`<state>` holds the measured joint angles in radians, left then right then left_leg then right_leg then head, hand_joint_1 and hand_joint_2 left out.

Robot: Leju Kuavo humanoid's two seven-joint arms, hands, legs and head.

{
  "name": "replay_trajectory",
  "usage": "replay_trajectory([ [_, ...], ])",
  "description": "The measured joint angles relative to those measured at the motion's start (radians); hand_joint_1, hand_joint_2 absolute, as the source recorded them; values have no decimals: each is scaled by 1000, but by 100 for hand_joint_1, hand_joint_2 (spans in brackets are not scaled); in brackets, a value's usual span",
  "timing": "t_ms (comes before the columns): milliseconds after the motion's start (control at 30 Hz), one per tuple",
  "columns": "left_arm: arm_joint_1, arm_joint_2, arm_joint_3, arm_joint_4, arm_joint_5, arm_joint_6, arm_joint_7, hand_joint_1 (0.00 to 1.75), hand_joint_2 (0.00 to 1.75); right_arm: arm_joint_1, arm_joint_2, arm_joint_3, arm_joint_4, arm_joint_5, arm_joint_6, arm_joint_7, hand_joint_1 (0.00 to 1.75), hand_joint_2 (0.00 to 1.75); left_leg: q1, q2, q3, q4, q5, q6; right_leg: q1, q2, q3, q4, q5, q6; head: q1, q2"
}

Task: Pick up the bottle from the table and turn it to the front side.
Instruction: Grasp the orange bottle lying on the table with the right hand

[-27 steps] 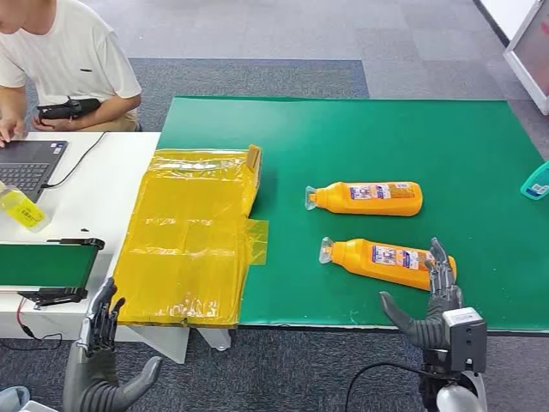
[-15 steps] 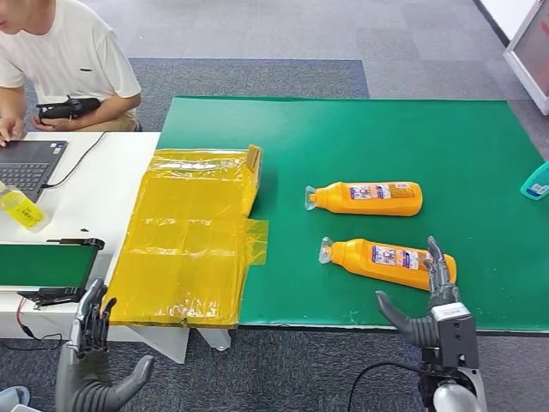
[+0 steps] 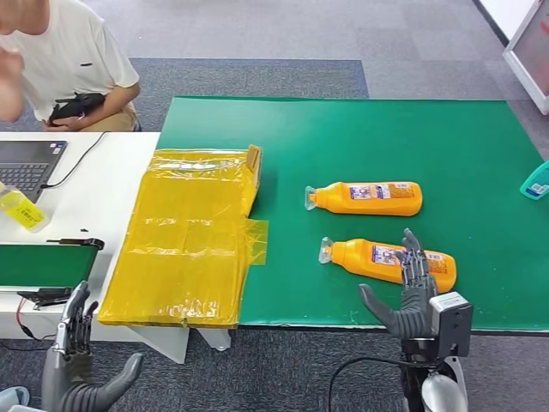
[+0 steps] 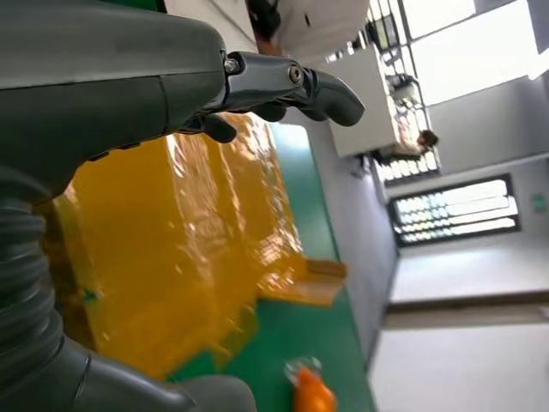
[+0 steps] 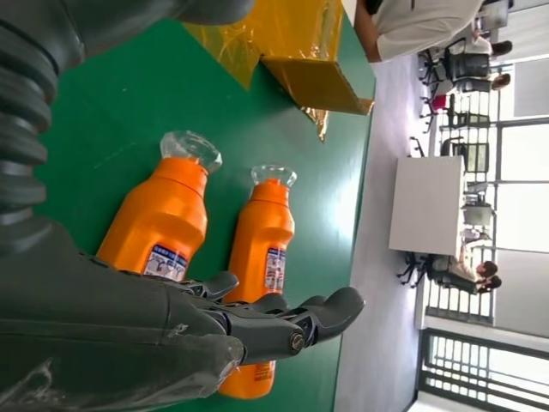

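The right hand (image 3: 409,296) is spread wide and holds nothing, its fingertips (image 3: 412,254) over the near orange bottle (image 3: 378,258); contact is unclear. The left hand (image 3: 77,360) hangs open beside the counter (image 3: 453,146), also holding nothing.

Two orange bottles lie on their sides on the green mat (image 3: 389,129), roughly parallel, clear caps toward the yellow sheet side. Near bottle (image 3: 382,260): close to the mat's front edge, tilted slightly, base end angled toward the edge; blue-and-white label faces up. Its base half is partly covered by the right hand (image 3: 409,296), whose spread fingers reach over it; contact cannot be judged. Far bottle (image 3: 365,197): lies just beyond the near one, apart from it, nearly level across the mat, label also up. Both caps are on, and both bottles appear intact.
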<state>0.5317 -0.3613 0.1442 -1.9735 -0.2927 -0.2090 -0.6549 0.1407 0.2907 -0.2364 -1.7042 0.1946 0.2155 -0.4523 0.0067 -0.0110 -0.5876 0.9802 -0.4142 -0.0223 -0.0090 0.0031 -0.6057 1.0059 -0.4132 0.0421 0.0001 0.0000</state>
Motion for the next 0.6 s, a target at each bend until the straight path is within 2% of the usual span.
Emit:
replay_trajectory([
  [100,1,0,10,0,51,-8,-7,0,175,-3,0,9,3,27,-13,10,0,175,0,0,0,0,0,0,0,0,0,0,0,0,0,0],
  [200,1,1,24,0,156,-82,-6,0,175,-3,0,21,3,31,-9,18,0,175,0,0,0,0,0,0,0,0,0,0,0,0,0,0],
  [300,3,1,40,0,175,-90,-9,0,175,-2,-2,30,1,103,-67,14,0,175,0,0,0,0,0,0,0,0,0,0,0,0,0,0],
  [367,7,1,46,0,171,-77,-8,0,175,1,-10,33,-11,257,-170,23,0,175,0,0,0,0,0,0,0,0,0,0,0,0,0,0],
  [467,16,1,51,-1,153,-49,-4,0,175,4,-43,47,-48,593,-333,91,0,175,0,0,0,0,0,0,0,0,0,0,0,0,0,0],
  [533,22,1,54,-1,134,-24,-3,0,175,3,-80,72,-71,799,-370,170,0,175,0,0,0,0,-1,1,0,0,0,0,0,0,0,0],
  [600,29,1,55,-3,125,7,-6,0,175,-4,-131,107,-84,937,-343,259,0,175,0,0,0,0,-1,1,-1,0,0,0,0,0,0,0],
])
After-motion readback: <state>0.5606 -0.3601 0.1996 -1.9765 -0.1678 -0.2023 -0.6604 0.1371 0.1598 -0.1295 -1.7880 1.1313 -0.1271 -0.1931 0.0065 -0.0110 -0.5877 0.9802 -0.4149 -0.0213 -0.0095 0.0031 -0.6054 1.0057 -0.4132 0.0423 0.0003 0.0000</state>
